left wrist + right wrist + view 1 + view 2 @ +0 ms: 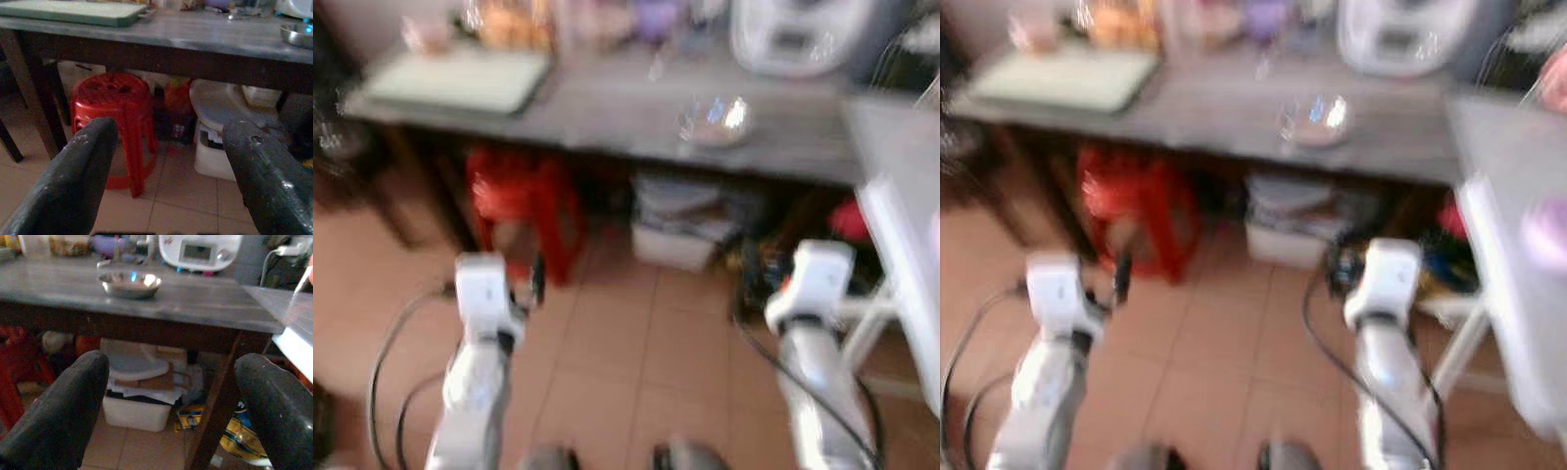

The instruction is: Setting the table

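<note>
A long grey-topped table (607, 117) stands ahead of the robot, and everything is placed from it. A shiny metal bowl (129, 284) sits on the tabletop, close to the front edge, with a white appliance (199, 251) behind it toward the back of the table. At the table's left end lies a pale green cutting board (73, 11). Jars and a purple container stand along the table's back edge, too blurred in the head views to name further.

Under the table, a red plastic stool (115, 117) stands on the tiled floor (636, 372), below the cutting-board end. Beside the stool, also under the table, is a white storage box (137, 411) with a lid and papers piled on top.

The left gripper (168, 176) is held in front of the table, below the level of its top, fingers spread wide apart with nothing between them. The right gripper (171, 406) is likewise short of the table, facing the bowl from lower down, its fingers also wide apart and empty. Both silver arms reach forward over the floor.
</note>
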Controlling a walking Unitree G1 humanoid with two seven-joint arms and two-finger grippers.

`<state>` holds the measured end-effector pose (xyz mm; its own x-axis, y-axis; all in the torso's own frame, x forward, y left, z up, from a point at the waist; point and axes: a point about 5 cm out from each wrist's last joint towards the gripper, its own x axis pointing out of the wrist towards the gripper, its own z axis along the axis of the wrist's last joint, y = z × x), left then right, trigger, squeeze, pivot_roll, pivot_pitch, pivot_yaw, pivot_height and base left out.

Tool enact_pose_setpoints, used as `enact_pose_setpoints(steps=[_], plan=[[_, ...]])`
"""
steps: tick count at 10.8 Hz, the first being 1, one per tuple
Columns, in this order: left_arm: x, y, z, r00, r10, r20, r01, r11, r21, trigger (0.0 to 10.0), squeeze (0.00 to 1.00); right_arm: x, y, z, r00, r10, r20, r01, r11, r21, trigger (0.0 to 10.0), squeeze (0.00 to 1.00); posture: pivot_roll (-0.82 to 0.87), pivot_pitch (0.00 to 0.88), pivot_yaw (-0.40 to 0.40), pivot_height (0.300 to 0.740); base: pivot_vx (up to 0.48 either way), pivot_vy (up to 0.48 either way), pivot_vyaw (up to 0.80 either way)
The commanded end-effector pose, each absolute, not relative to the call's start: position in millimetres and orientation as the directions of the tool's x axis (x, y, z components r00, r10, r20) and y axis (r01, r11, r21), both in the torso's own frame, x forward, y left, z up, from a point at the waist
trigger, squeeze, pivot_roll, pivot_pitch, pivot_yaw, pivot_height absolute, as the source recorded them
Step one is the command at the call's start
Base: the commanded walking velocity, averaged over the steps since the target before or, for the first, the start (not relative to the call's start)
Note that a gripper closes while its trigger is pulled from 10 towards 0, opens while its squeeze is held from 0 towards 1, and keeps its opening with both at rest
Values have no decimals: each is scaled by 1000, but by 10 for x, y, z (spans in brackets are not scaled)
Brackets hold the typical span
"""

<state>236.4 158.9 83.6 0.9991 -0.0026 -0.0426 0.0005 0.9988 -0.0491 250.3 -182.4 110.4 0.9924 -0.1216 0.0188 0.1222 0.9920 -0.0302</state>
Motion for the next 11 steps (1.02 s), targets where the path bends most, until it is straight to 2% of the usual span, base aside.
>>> enact_pose_setpoints(steps=[1,4,7,11], plan=[[2365,1532,871,999,-38,-29,36,997,-63,10000,0,2526,-1844,1144,990,-141,11,140,989,48,10000,0,-45,76,9,740,0,0,0],[2422,1505,966,997,-71,4,71,993,-94,10000,0,2530,-1866,1246,989,-132,68,132,991,9,10000,0,-49,97,9,740,0,-203,0],[2416,1497,982,996,-89,5,89,991,-96,10000,0,2523,-1846,1223,992,-115,48,114,993,33,10000,0,-43,106,9,740,0,-368,-675],[2438,1494,981,995,-100,2,99,991,-90,10000,0,2585,-1805,1256,994,-80,70,78,996,34,10000,0,-35,100,17,740,0,-379,0]])
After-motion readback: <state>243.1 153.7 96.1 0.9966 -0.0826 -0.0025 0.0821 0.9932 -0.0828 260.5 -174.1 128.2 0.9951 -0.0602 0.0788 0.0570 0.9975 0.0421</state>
